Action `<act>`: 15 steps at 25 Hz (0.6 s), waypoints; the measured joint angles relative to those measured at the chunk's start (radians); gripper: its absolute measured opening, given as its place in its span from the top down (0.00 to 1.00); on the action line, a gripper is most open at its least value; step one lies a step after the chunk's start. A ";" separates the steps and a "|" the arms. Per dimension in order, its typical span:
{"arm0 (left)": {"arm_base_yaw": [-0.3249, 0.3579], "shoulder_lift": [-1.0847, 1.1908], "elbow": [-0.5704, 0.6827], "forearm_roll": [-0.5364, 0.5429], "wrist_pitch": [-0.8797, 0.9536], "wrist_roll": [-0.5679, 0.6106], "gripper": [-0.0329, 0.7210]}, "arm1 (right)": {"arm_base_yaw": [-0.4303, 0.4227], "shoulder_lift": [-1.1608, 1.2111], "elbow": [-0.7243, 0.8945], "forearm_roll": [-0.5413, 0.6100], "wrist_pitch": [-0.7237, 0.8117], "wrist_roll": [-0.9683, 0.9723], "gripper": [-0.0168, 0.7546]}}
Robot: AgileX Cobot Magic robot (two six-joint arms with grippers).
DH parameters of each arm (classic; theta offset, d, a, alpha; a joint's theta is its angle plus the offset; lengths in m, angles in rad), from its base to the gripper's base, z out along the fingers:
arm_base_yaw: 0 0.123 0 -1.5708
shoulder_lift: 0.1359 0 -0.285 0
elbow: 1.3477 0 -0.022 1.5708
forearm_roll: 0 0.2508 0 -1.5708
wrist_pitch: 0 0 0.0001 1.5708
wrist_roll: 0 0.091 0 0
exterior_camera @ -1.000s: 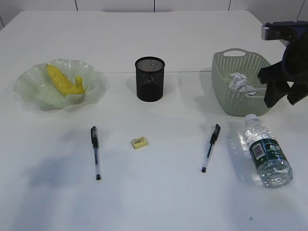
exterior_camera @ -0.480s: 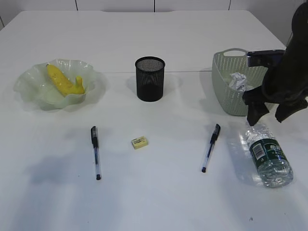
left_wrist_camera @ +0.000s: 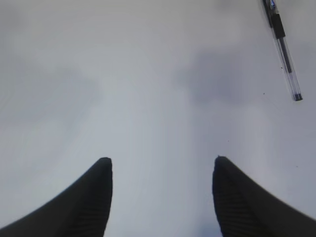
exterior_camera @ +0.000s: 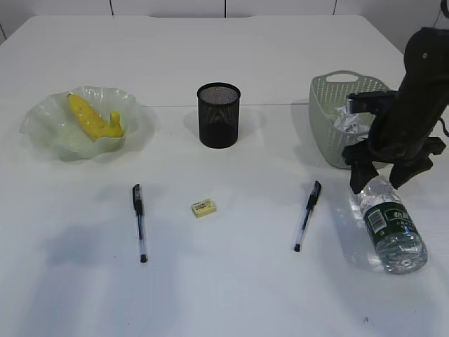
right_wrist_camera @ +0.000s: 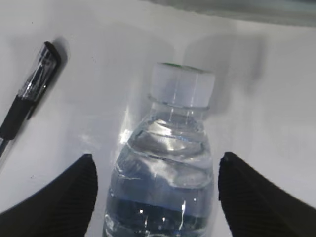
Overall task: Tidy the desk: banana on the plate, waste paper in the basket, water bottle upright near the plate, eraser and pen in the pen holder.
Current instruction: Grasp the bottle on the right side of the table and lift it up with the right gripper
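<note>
Right wrist view, water bottle (right_wrist_camera: 165, 163) (lying) between spread right tool (right_wrist_camera: 157, 192) fingers

A white worktop (exterior_camera: 231, 288) is seen filling nearly the whole exterior view, with a thin seam run straight across it towards the back. Soft grey shadows are cast on it at the lower left. White wall panels (exterior_camera: 168, 7) are glimpsed behind its far edge.

pens: 2, left pen (exterior_camera: 139, 222), right pen (exterior_camera: 307, 215) | eraser (exterior_camera: 203, 208): 1 | water bottle (exterior_camera: 389, 226): 1 | banana (exterior_camera: 93, 117): 1 | plate (exterior_camera: 42, 133): 1 | pen holder (exterior_camera: 218, 115): 1 | basket (exterior_camera: 330, 126): 1 | waste paper (exterior_camera: 346, 119): 1
</note>
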State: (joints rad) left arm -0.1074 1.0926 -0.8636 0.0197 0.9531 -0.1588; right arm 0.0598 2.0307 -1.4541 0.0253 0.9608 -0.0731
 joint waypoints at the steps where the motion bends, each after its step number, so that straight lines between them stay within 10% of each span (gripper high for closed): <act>1: 0.000 0.000 0.000 0.000 -0.001 0.000 0.37 | 0.000 0.008 -0.003 0.000 -0.002 0.000 0.24; 15: 0.000 0.000 0.000 0.000 -0.014 0.000 0.37 | 0.000 0.076 -0.033 -0.001 -0.004 -0.002 0.24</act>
State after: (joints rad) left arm -0.1074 1.0926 -0.8636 0.0197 0.9388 -0.1588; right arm 0.0598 2.1066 -1.4866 0.0240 0.9569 -0.0752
